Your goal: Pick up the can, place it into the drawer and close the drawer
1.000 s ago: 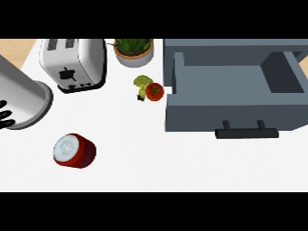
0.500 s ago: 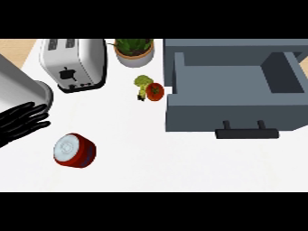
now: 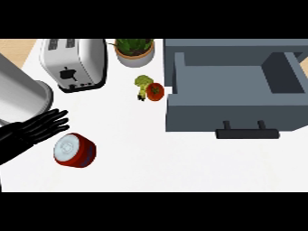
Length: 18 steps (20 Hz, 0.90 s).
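Observation:
The can (image 3: 75,150) is red with a silvery top and lies on the white counter at the lower left. My left hand (image 3: 31,131) comes in from the left edge, open, its straight fingers (image 3: 53,118) pointing up and right. The fingers end just above and left of the can; I cannot tell if they touch it. The grey drawer (image 3: 240,106) at the right stands pulled out and open, nothing showing inside, with its dark handle (image 3: 247,133) on the near face. My right hand shows nowhere.
A large grey cylinder (image 3: 9,90) fills the upper left, close over my hand. A silver toaster (image 3: 76,63) and a potted plant (image 3: 134,50) stand at the back. Small vegetables (image 3: 149,89) lie just left of the drawer.
My left hand has come in from the left edge, moving right and slightly down until its fingers reach beside the can. The can and drawer have not moved.

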Motion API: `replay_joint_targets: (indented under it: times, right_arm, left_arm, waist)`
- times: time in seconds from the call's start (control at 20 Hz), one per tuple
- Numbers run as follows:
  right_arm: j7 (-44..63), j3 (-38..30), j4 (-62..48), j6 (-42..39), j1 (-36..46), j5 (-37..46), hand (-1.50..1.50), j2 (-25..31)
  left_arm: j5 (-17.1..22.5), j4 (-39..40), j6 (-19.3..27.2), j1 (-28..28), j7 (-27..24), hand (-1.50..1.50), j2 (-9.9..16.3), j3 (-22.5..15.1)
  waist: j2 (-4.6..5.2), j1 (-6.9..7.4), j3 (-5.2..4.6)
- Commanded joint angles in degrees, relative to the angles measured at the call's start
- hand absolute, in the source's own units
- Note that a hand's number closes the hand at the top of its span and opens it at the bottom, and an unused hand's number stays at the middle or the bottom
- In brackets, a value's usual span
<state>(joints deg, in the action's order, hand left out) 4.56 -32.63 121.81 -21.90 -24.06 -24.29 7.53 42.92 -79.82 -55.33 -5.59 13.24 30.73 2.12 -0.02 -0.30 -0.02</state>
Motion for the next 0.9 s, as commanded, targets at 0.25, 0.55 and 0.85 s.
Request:
replay_joint_targets:
  times: [0.25,0.55,0.85]
  right_arm:
    - [5.6,-3.03,4.53,-1.09,-0.19,-4.58,-1.5,-0.61]
    - [1.84,-2.1,5.78,-4.76,-3.66,-0.63,-1.5,-6.33]
    - [2.96,-5.87,3.85,-5.87,-2.0,-4.37,-1.5,-3.05]
  left_arm:
    - [-16.74,12.37,-2.95,-6.89,-8.57,-1.5,-7.05,4.92]
    - [-32.02,20.35,-3.75,-6.81,-21.84,-1.5,-7.91,7.41]
    - [-42.86,32.14,-3.99,-9.33,-37.14,-1.5,-6.29,5.84]
  waist:
    - [0.06,-0.31,-0.03]
    - [0.08,-0.44,-0.05]
    - [0.22,-0.78,-0.11]
